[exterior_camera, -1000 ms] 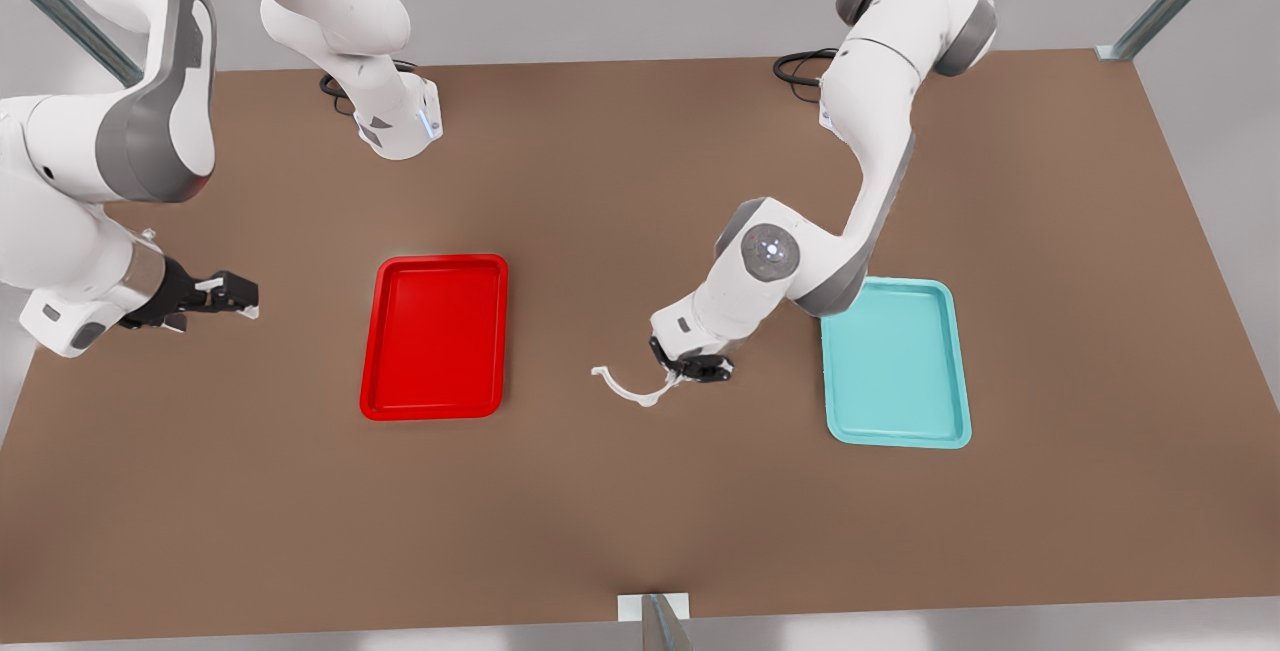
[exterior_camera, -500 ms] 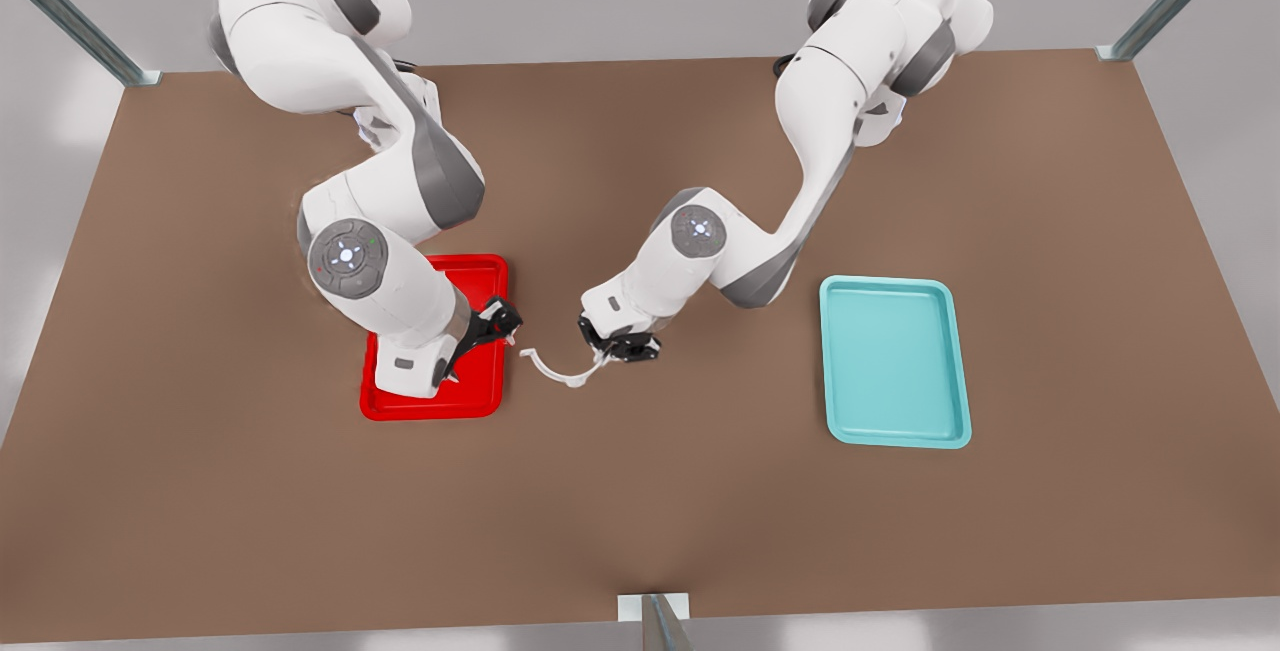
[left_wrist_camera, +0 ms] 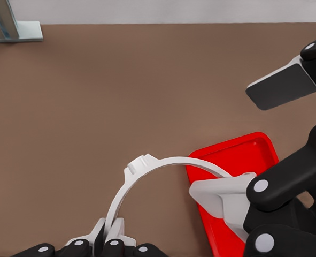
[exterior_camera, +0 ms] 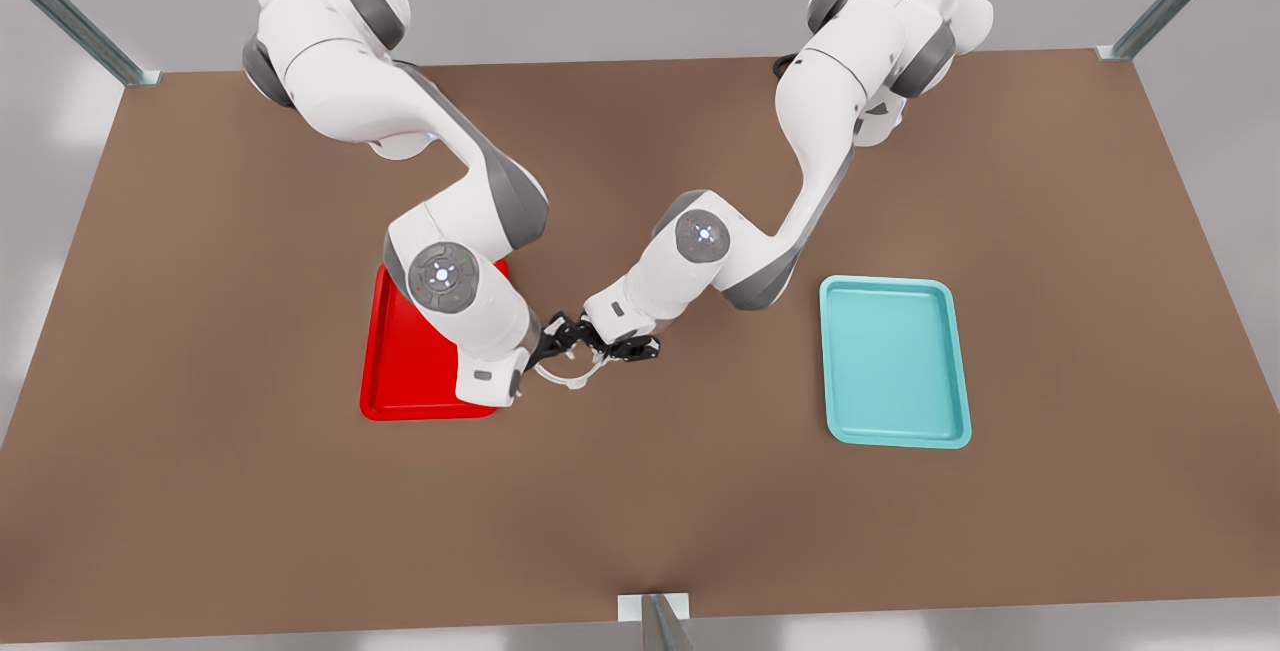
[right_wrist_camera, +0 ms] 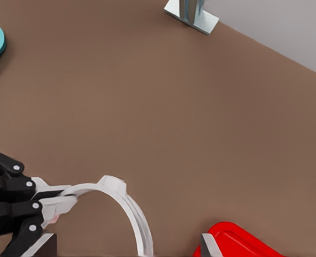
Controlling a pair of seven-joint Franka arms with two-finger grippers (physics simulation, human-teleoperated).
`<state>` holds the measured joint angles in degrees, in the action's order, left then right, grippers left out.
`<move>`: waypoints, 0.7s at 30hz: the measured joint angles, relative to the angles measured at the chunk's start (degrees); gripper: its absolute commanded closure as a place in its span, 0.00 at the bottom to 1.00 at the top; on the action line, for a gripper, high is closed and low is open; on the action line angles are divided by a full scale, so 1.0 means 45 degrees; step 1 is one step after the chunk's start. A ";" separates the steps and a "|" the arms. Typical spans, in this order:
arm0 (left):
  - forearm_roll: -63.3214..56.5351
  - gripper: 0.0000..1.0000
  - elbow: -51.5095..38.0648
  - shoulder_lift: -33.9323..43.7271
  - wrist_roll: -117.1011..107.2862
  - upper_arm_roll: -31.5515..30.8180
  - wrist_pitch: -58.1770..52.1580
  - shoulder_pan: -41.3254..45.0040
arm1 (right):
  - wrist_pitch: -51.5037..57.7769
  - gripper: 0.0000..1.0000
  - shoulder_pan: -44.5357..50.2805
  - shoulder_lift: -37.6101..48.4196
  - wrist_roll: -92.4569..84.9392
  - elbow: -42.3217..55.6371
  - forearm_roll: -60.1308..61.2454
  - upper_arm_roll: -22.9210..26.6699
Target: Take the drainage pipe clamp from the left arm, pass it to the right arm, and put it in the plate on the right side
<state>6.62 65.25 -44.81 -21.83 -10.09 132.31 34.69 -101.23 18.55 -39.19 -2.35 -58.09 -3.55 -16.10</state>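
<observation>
The left pincer [exterior_camera: 612, 355] is clamped on one end of the pipe clamp [exterior_camera: 565, 378], just beside the red tray [exterior_camera: 400, 371]. The right pincer [exterior_camera: 562, 334], fingers apart, straddles the other end above the worktop [exterior_camera: 640, 511].

The plate [exterior_camera: 400, 371] lies left of centre on the table [exterior_camera: 640, 511], the second tray [exterior_camera: 895, 361] right; the drainage pipe clamp [exterior_camera: 560, 374] between, beside the plate

Brown surface [exterior_camera: 640, 511]: red plate [exterior_camera: 405, 371] lying flat at 9 o'clock from centre, teal tray [exterior_camera: 895, 361] at 3 o'clock, well apart, both arm bases at 12
</observation>
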 measured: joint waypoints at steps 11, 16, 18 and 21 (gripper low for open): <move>0.0013 0.79 0.0000 -0.0086 -0.0146 0.0001 0.0015 -0.0001 | -0.0048 0.00 -0.0397 -0.0016 -0.1958 -0.0918 -0.0021 0.0061; 0.0008 0.79 -0.0005 -0.0100 -0.0194 0.0000 0.0018 0.0006 | -0.0053 0.00 -0.0406 -0.0048 -0.2636 -0.1286 -0.0023 0.0083; 0.0009 0.79 -0.0011 -0.0100 -0.0209 0.0000 0.0022 0.0015 | -0.0058 0.00 -0.0356 -0.0083 -0.2859 -0.1309 -0.0024 0.0073; 0.0008 0.79 -0.0010 -0.0100 -0.0232 0.0000 0.0026 0.0025 | -0.0066 0.00 -0.0313 -0.0159 -0.3152 -0.1315 -0.0020 0.0061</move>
<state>6.65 65.21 -45.26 -22.88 -10.09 132.43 34.80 -101.52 17.14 -39.91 -16.53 -64.01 -3.64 -15.82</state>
